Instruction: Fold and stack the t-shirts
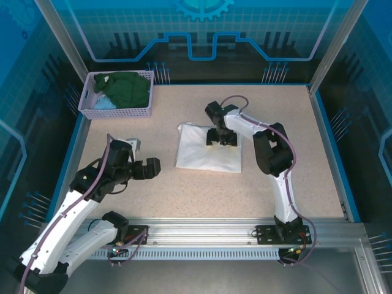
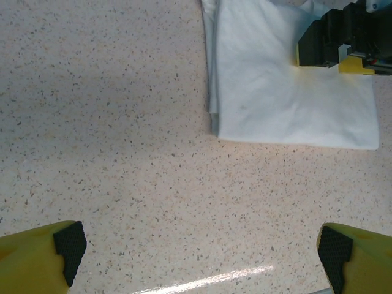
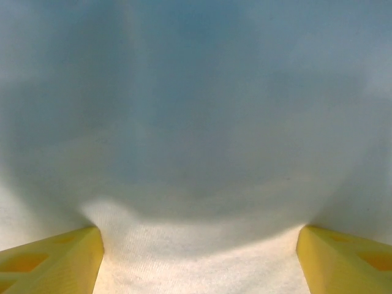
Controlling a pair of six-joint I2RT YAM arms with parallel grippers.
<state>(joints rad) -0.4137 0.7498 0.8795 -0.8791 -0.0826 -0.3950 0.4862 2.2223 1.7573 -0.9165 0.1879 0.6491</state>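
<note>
A white t-shirt (image 1: 199, 156) lies folded into a flat rectangle in the middle of the table. My right gripper (image 1: 222, 138) points down onto its far part, jaws open, with flat white cloth (image 3: 196, 122) spanning the gap between the yellow fingers (image 3: 55, 263) and nothing pinched. In the right wrist view that gripper (image 3: 199, 263) sits very close to the fabric. My left gripper (image 1: 153, 166) hovers open over bare tabletop to the left of the shirt. In the left wrist view the gripper (image 2: 202, 254) has the shirt (image 2: 288, 104) ahead of it. A dark green t-shirt (image 1: 130, 87) and a light blue one (image 1: 104, 103) lie in the basket.
The lavender mesh basket (image 1: 116, 112) stands at the table's far left corner. Speckled tabletop (image 1: 294, 135) stretches to the right of the shirt and along the near edge. Blue rails frame the table, and a metal rail (image 1: 202, 229) carries both arm bases.
</note>
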